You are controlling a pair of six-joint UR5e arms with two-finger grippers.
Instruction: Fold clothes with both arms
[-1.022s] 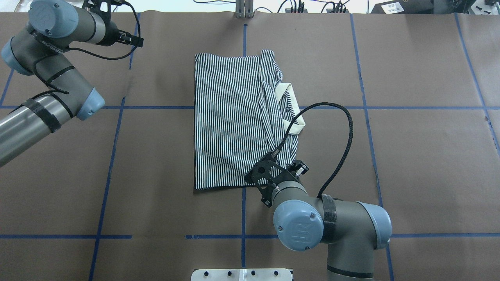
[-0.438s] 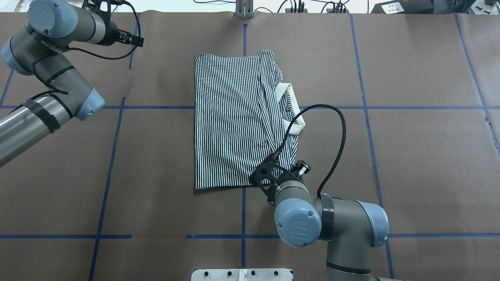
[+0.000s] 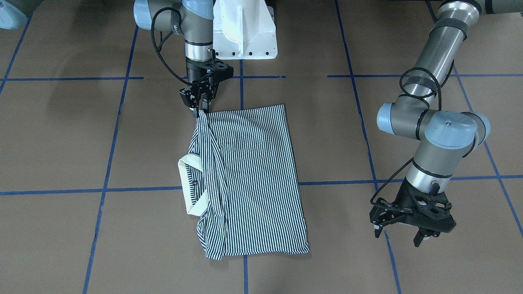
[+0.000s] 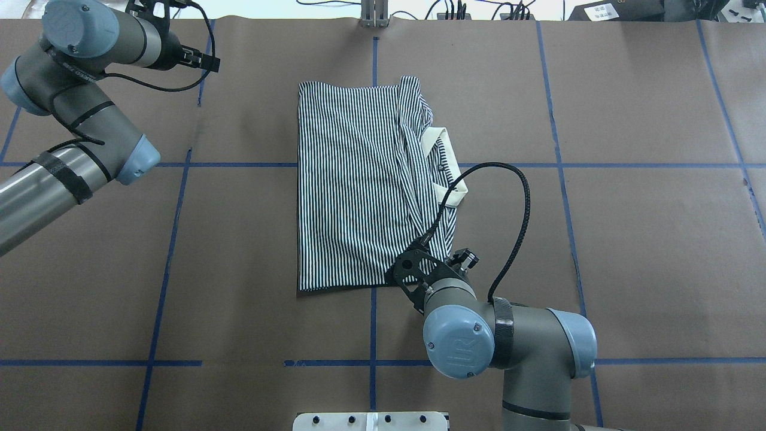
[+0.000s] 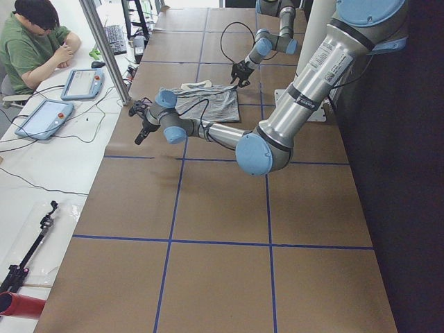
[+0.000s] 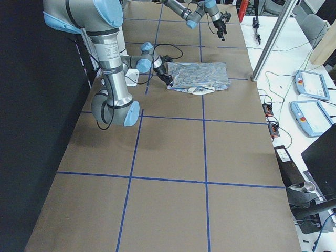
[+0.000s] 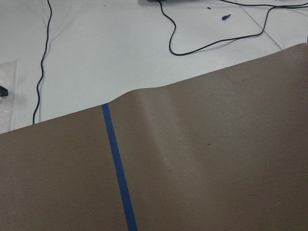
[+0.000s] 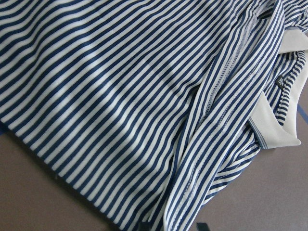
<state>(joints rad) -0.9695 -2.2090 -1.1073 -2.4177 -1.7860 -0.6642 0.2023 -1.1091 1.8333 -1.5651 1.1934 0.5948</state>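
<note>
Polo shirt lies half-folded mid table, cream collar poking out on the robot's right. Right tool is narrow and is closing on the shirt's near corner, cloth still flat between its fingers. Left tool is wide, holding nothing, over bare table well apart. Judgement: lift low, carry the corner straight across, match edges; a one-corner pull may skew the fold. No containers in view.
</note>
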